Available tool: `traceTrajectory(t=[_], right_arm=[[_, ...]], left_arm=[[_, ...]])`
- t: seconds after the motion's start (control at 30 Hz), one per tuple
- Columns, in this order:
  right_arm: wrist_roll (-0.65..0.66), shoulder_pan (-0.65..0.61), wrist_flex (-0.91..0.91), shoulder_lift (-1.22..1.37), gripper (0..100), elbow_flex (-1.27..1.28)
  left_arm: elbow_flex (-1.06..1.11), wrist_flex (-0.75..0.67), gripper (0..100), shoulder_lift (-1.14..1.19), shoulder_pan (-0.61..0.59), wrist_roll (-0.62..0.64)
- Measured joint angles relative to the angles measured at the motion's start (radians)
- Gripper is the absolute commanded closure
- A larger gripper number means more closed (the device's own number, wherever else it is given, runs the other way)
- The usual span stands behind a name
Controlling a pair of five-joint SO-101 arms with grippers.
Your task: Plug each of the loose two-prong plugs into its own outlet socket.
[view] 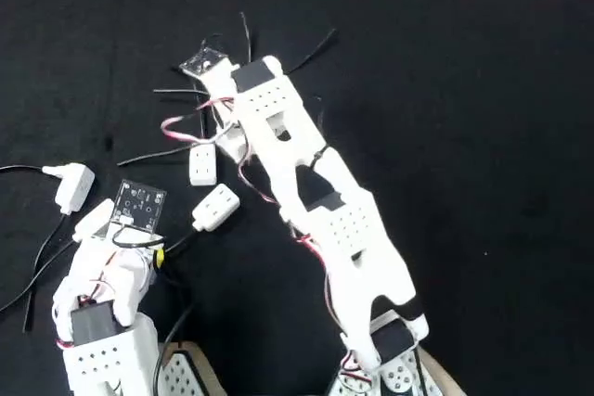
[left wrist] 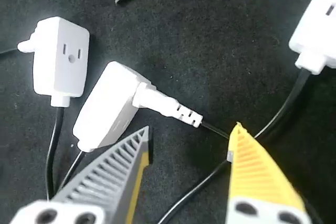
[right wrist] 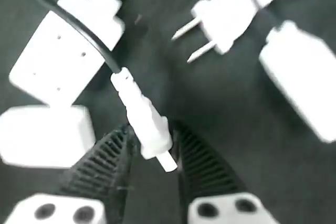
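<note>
The right gripper (right wrist: 151, 130) has its jaws pinching a white plug (right wrist: 143, 111) by the body, beside an outlet socket (right wrist: 47, 72) on the black table (view: 464, 136). Grasping looks done; next the prongs (right wrist: 169, 164) need turning to face that socket's slots. The left gripper (left wrist: 191, 129), jaws spread, hangs over a second socket (left wrist: 102, 111), seemingly already plugged.
</note>
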Motion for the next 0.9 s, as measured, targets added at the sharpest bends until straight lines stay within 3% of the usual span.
traceTrajectory(t=[0.2,0.6,0.8,0.9], right_arm=[[-0.005,0.003,0.021,-0.025,96.6,0.115],[0.051,0.107,-0.061,-0.479,96.1,0.885],[0.083,0.112,-0.192,-0.598,81.4,1.188],[0.132,0.110,-0.199,-0.603,80.2,1.212]], left_arm=[[0.000,-0.002,76,0.000,0.000,-0.005],[0.000,-0.002,76,0.008,0.000,-0.008],[0.000,-0.002,76,0.008,0.000,-0.008],[0.000,-0.002,76,0.008,0.000,-0.008]])
